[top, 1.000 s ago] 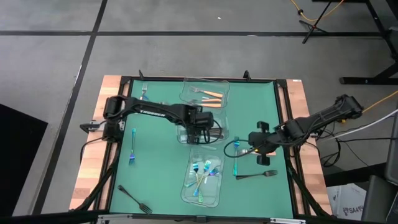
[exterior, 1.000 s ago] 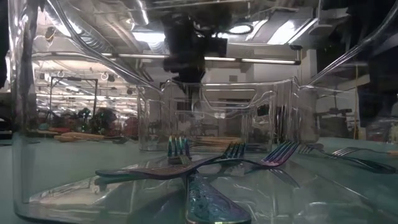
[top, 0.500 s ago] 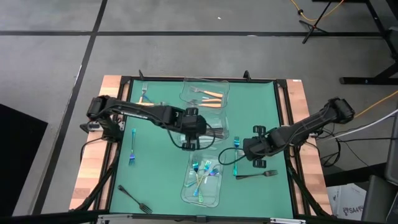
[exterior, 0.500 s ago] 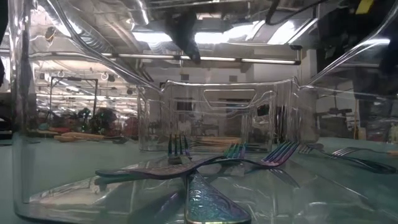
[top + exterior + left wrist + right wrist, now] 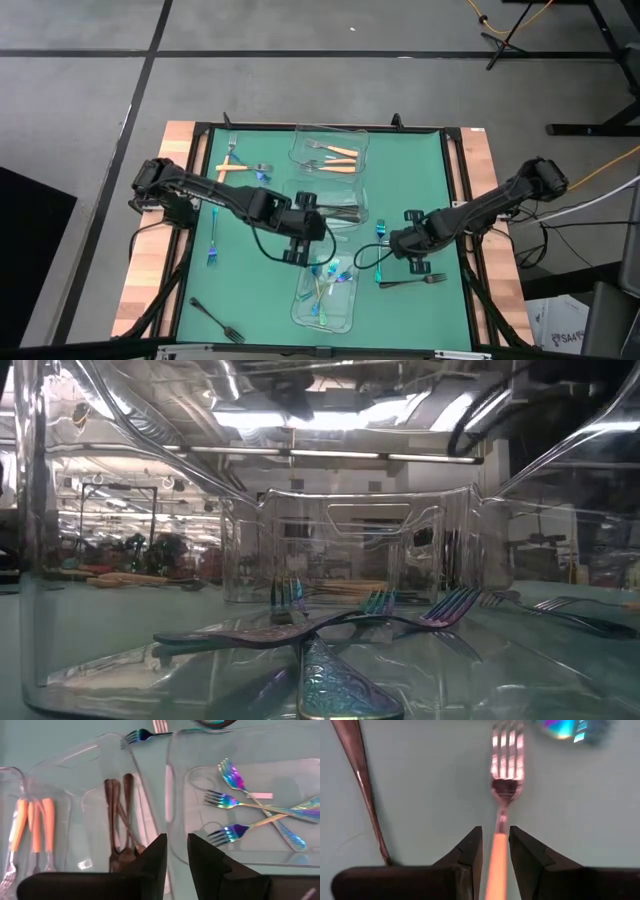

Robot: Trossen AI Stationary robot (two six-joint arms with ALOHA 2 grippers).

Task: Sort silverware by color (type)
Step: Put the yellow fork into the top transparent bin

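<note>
I have the right gripper [image 5: 495,847] low over the green mat [image 5: 260,290] toward the table's right edge, its fingers [image 5: 470,852] nearly together and empty above the orange handle of a silver fork [image 5: 504,767]; the tines stick out ahead of the fingertips. A dark fork [image 5: 410,282] lies just beside it on the mat, and an iridescent fork [image 5: 379,248] lies between that gripper and the containers.

My left gripper [image 5: 176,855] hangs over the middle of the table, above the gap between the middle container [image 5: 75,775] and the near container [image 5: 300,750]. Its fingers [image 5: 152,857] stand a narrow gap apart with nothing between them.

Three clear containers run in a line down the table's centre. The far one [image 5: 356,140] holds orange-handled forks [image 5: 335,153], the middle one holds dark forks [image 5: 120,820], and the near one holds iridescent forks [image 5: 260,810] lying crossed on its floor.

Loose on the mat I see another iridescent fork [image 5: 214,236] near the left edge, a dark fork [image 5: 217,320] at the near left corner, and two orange-handled forks [image 5: 238,165] crossed at the far left corner.
</note>
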